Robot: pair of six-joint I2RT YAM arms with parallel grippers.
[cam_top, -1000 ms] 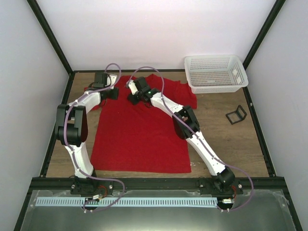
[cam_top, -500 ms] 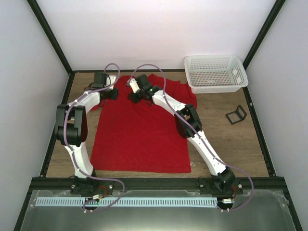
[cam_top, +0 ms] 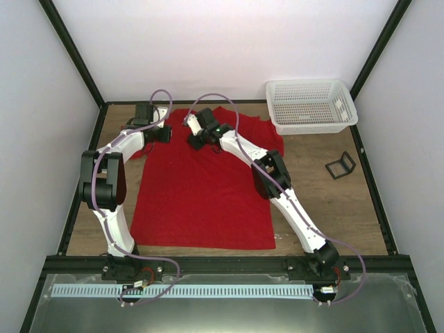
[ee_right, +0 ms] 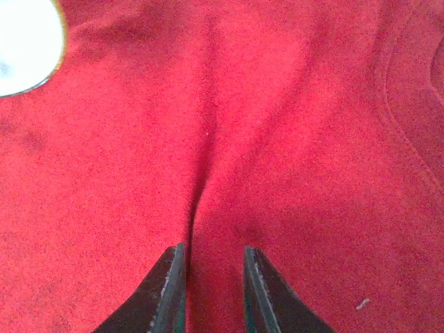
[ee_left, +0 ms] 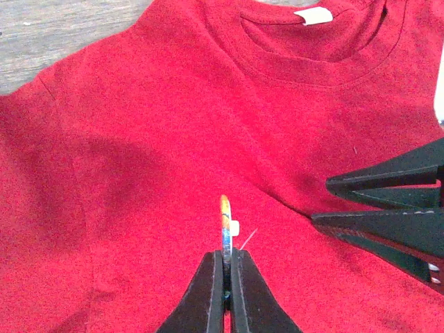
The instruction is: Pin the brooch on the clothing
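Left gripper (ee_left: 227, 257): jaws closed tight on the brooch (ee_left: 225, 225). The disc stood upright and edge-on to the wrist camera, with its long axis running straight out from the fingertips. A small white clasp and a thin pin showed on the side toward the right gripper (ee_right: 214, 248). The brooch sat just above the chest of the red T-shirt (cam_top: 201, 201), below the ribbed round neckline and white neck label (ee_left: 313, 15).

Right gripper: narrow gap, a raised fold of red knit pinched between the black tapered fingers, just beside the brooch.

The shirt lay flat on the wooden table (cam_top: 326, 208), collar to the far side, bare wood right of it. White mesh basket (cam_top: 311, 104) and black wire stand (cam_top: 340, 165) stood well apart, right.
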